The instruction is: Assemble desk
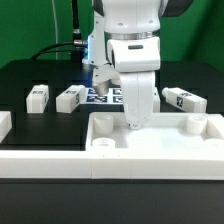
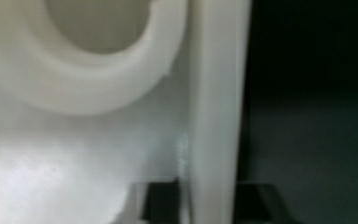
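Gripper: pointed straight down over the far wall of the desk slab, clamped on that wall.
Fingertips: dark and blurred in the wrist view, one against each face of the wall.
Desk slab: lying flat, open side up, at the front of the table, toward the exterior view's right.
Left socket: raised, at the slab's corner toward the exterior view's left.
Right socket: raised, toward the exterior view's right.
Round socket: just beside the gripped wall in the wrist view; impossible to say which corner.
Rail: long, low, white, along the slab's near edge.
Marker board: flat behind the gripper, partly hidden by the arm.
Outer leg: tagged block lying behind the slab, farthest toward the exterior view's left.
Second leg: just beside the marker board.
Right leg: behind the slab's right end, apart from it.
Table: black.
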### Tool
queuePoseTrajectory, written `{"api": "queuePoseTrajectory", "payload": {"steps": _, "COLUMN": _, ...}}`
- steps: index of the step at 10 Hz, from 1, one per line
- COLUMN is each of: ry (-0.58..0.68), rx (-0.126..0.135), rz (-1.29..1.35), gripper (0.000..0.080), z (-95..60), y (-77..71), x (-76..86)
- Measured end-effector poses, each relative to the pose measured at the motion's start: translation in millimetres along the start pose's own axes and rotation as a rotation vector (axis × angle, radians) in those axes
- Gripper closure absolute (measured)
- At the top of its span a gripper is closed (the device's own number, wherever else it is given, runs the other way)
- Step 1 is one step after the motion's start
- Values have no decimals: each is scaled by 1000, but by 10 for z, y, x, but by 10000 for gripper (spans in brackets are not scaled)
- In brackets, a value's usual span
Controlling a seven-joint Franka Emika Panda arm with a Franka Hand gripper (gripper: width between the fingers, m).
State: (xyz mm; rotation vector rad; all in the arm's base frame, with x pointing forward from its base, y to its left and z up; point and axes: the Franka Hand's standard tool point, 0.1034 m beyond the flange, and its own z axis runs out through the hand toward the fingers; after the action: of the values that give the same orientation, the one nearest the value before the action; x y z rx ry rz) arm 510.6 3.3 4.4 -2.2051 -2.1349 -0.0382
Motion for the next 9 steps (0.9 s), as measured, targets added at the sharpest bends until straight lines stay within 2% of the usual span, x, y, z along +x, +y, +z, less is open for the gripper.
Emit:
{"api": "queuePoseTrajectory", "payload": {"steps": 1, "ry": 0, "rx": -1, "rz": 0, "gripper": 544, "z": -2, "y": 2, "x": 0}}
{"api": "queuePoseTrajectory", "payload": {"steps": 2, "ry": 0, "rx": -3, "rz": 0, "gripper": 544, "z": -5, "y": 7, "x": -1}}
{"api": "queuePoseTrajectory", "payload": {"steps": 3, "ry": -1, "rx": -5, "rz": 5, "gripper": 293, "z": -19, "y": 10, "x": -5}}
{"api": "queuePoseTrajectory", "payload": {"steps": 4, "ry": -4, "rx": -12, "rz": 24, "gripper": 293, "z": -76, "y": 11, "x": -14}}
{"api": "queuePoseTrajectory", "payload": {"steps": 5, "ry": -7, "rx": -20, "rz": 66, "gripper": 182, "z": -143, "y": -6, "x": -14}}
{"api": "queuePoseTrajectory", "payload": {"steps": 7, "ry": -13, "rx": -35, "rz": 157, "gripper": 160, "z": -281, "y": -78, "x": 27}}
{"api": "queuePoseTrajectory", "payload": {"steps": 8, "ry": -16, "rx": -47, "rz": 243, "gripper": 151, "z": -373, "y": -106, "x": 87}}
{"api": "queuePoseTrajectory", "payload": {"steps": 9, "ry": -18, "rx": -58, "rz": 339, "gripper": 151, "z": -461, "y": -126, "x": 216}}
